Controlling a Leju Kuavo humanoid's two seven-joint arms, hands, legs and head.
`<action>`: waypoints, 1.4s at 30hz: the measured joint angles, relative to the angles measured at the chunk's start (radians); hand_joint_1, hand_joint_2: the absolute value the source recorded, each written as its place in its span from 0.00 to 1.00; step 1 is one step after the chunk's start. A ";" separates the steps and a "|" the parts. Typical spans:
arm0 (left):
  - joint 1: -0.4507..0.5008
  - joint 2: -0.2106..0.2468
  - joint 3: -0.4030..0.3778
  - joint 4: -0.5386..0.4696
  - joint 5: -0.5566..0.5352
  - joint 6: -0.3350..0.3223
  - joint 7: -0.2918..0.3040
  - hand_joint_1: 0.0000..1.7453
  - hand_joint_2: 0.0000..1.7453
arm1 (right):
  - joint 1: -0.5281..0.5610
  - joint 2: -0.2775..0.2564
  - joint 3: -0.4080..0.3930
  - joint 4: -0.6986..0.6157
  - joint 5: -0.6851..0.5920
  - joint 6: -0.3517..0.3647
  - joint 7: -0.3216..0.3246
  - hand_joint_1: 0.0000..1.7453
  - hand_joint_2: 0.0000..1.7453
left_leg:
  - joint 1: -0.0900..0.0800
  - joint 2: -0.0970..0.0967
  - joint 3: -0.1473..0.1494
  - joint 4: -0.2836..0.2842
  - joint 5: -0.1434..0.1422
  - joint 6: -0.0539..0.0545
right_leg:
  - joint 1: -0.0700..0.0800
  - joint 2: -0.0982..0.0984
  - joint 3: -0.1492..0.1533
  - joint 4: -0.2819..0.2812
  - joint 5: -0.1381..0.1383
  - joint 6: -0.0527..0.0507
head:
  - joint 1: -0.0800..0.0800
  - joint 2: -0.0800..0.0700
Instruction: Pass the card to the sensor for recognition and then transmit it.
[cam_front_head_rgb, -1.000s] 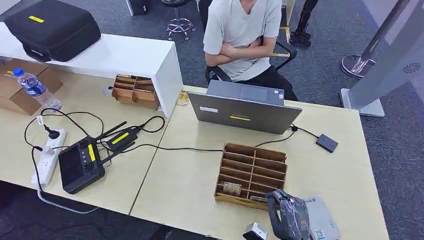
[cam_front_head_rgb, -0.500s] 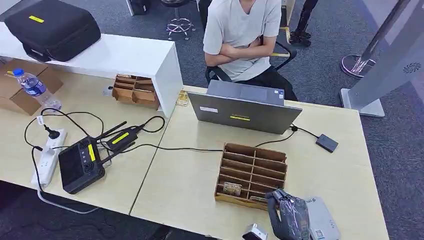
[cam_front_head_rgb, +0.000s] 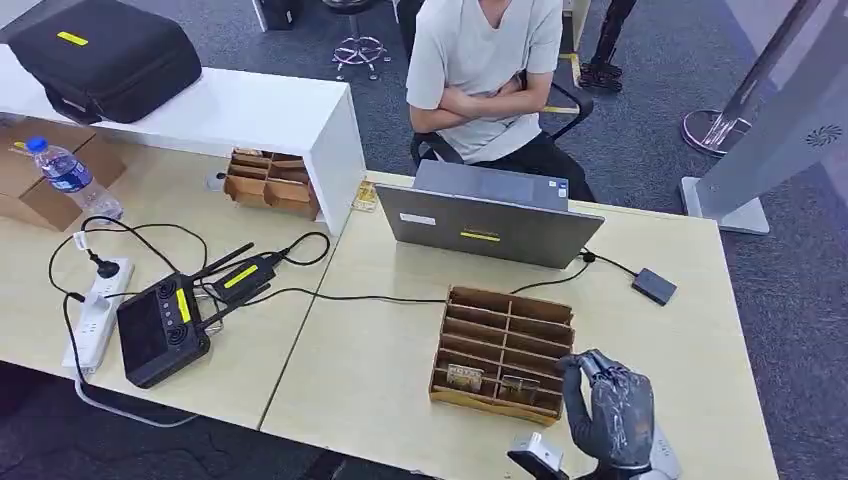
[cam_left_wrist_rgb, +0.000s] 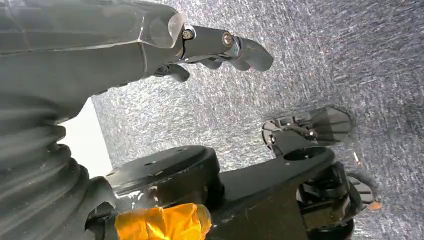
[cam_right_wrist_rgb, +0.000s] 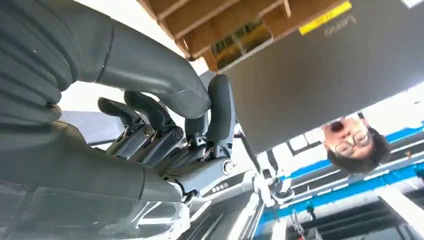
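A pale wood-grain tabletop carries a grey slab-shaped laptop at its far edge, and toward the near edge a brown cardboard organizer split into narrow slots, whose nearest row holds two small cards standing on edge. Just beside the organizer's near right corner, the glossy dark right hand has its fingers curled in on nothing. The left hand hangs above speckled grey carpet, fingers apart and empty.
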 joint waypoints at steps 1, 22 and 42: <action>0.000 0.000 0.000 0.000 0.000 0.000 0.000 0.00 1.00 | 0.000 0.003 -0.004 -0.003 0.000 0.000 -0.001 1.00 1.00 | 0.000 0.000 0.000 0.000 0.000 0.000 | 0.000 0.000 0.000 0.000 0.000 0.000 | 0.000 0.000; 0.017 0.022 0.000 0.000 -0.023 0.000 0.021 0.00 1.00 | 0.027 0.050 -0.040 0.011 -0.018 0.000 -0.021 0.00 1.00 | 0.000 0.000 0.000 0.000 0.000 0.000 | 0.000 0.000 0.000 0.000 0.000 0.000 | 0.000 0.000; -0.002 0.011 0.000 0.000 -0.051 -0.032 0.030 0.00 1.00 | -0.280 0.050 0.014 0.275 -0.035 0.002 0.043 0.00 1.00 | 0.000 0.000 0.000 0.000 0.001 0.000 | 0.000 0.000 0.000 0.001 0.002 -0.001 | 0.000 0.000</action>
